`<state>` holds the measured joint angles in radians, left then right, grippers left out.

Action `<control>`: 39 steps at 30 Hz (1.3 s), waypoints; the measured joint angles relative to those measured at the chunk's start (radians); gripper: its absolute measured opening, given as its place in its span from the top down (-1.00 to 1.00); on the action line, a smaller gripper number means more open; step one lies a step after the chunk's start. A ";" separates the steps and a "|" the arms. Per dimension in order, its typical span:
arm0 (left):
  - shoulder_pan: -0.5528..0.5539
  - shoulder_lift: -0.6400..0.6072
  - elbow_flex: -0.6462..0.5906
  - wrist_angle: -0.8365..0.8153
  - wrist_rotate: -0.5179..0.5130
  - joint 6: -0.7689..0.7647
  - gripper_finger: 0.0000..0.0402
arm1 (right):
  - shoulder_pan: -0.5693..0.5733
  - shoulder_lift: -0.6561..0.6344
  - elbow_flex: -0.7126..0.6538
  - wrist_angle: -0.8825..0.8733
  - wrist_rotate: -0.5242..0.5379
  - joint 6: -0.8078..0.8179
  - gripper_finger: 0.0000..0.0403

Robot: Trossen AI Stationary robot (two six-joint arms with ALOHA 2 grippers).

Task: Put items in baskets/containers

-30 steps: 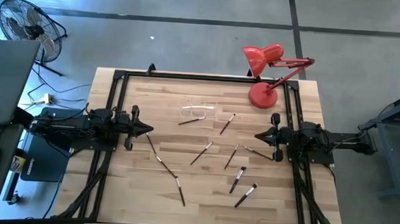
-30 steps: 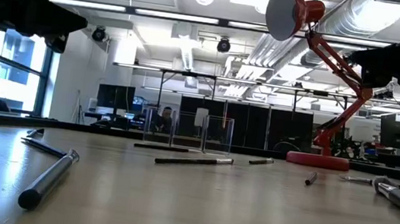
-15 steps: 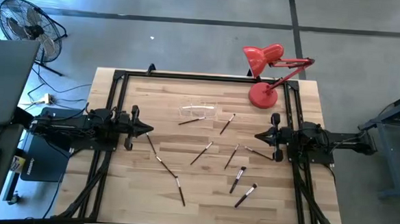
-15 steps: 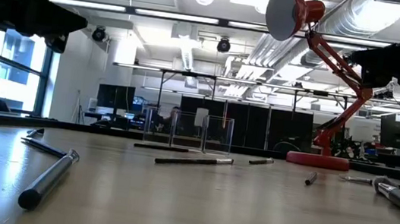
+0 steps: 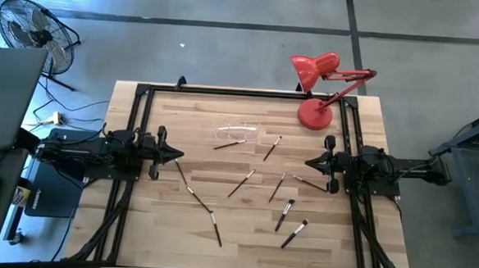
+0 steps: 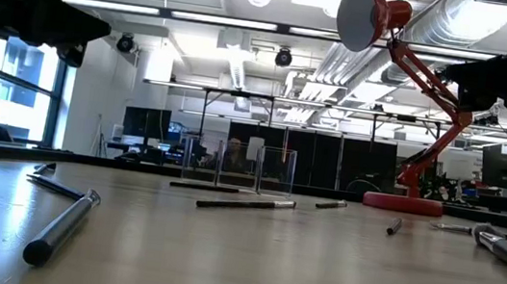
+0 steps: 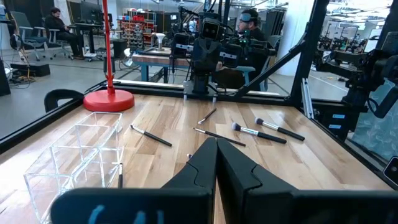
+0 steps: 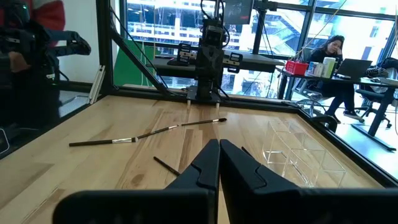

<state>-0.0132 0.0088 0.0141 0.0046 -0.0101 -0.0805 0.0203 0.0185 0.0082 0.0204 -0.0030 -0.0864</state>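
Nothing is picked up yet. Brushes [image 5: 245,182] lie scattered across the lower centre of the table, the clear holder [image 5: 238,134] further up. Best to open before descending on one. Left gripper [image 5: 177,155] and right gripper [image 5: 310,163] hover fully closed, empty, at mid-frame's edges.

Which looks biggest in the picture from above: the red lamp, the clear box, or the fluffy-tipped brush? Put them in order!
Largest to smallest in the high view:
1. red desk lamp, with its shade, arm and round base.
2. clear holder; its edges are faint, so this is less sure.
3. fluffy-tipped brush, about as long as the holder but far thinner.
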 joint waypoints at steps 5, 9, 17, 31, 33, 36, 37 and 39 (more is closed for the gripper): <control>0.000 0.000 0.000 0.000 0.000 0.000 0.99 | 0.000 0.000 0.000 0.000 0.000 0.000 0.98; 0.000 0.000 0.000 0.000 0.000 0.000 0.99 | 0.000 0.000 0.000 0.000 0.000 0.000 0.98; 0.000 0.000 0.000 0.000 0.000 -0.003 0.99 | 0.000 0.000 0.000 0.000 0.000 0.000 0.97; 0.000 0.000 0.000 0.000 0.051 -0.133 0.99 | 0.000 0.000 0.000 0.000 0.000 0.000 0.96; 0.000 0.000 0.003 0.000 0.049 -0.132 0.99 | 0.000 0.000 0.000 0.000 0.000 0.000 0.96; 0.000 0.018 0.040 -0.040 0.048 -0.088 0.99 | 0.000 0.000 0.000 0.000 0.000 0.000 0.96; 0.000 0.037 0.064 -0.044 0.047 -0.048 0.99 | 0.000 0.000 0.000 0.000 0.000 0.000 0.96; 0.000 0.094 0.124 -0.037 0.020 0.046 0.99 | 0.000 0.000 0.000 0.000 0.000 0.000 0.96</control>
<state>-0.0135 0.1032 0.1385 -0.0322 0.0096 -0.0342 0.0204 0.0185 0.0082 0.0204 -0.0030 -0.0864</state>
